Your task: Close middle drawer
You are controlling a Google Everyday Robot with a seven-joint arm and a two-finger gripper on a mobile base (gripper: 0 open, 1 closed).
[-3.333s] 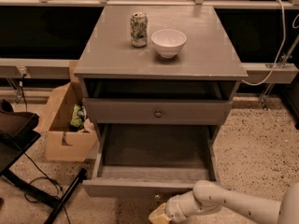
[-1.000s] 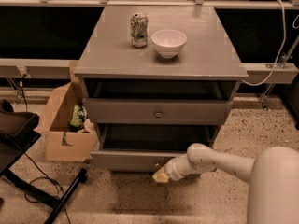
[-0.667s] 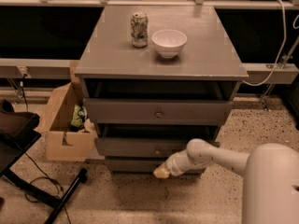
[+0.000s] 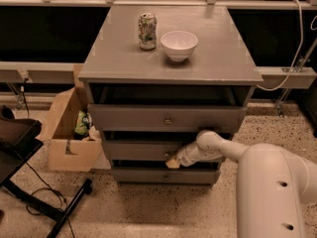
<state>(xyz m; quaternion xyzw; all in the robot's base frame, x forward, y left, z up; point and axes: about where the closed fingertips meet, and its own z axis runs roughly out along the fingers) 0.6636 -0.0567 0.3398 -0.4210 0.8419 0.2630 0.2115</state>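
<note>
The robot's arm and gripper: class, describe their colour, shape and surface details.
The arm is white and smooth: a bulky rounded casing with two small dark holes, narrowing to a slim forearm. The gripper, at the middle drawer front, has a pale tan tip.

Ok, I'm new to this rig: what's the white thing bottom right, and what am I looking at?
A single camera looks down on a grey cabinet; where it is mounted is unknown. The white shape is the robot's one arm; its gripper rests against the middle drawer, which looks nearly shut. No carried object shows. On top stand a drink can and a white bowl. An open cardboard box sits on the floor at picture left.
</note>
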